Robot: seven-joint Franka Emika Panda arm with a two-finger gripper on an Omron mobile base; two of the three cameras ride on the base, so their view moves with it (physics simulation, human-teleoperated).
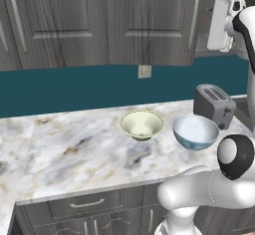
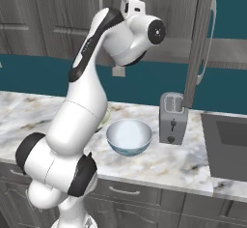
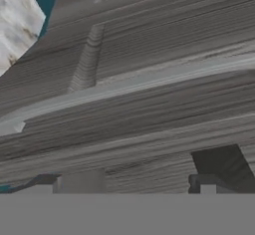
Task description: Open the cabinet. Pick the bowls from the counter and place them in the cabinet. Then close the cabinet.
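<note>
While the end effector [image 3: 134, 191] sits spread at the cabinet [image 1: 99, 20] door, upper right of the left base view, handle [image 3: 129, 85] just ahead. Both bowls, cream [image 1: 142, 124] and blue [image 1: 195, 132], wait on counter [image 1: 64, 149]. Risk, as judged: fingers miss the bar and slide off the door.

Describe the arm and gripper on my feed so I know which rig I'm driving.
A glossy white arm of rounded segments, with dark grey-black joint bands and round dark end caps with small pale centres. A black stripe runs along its upper link. The gripper has two small dark, blocky finger tips. No cables visible.
</note>
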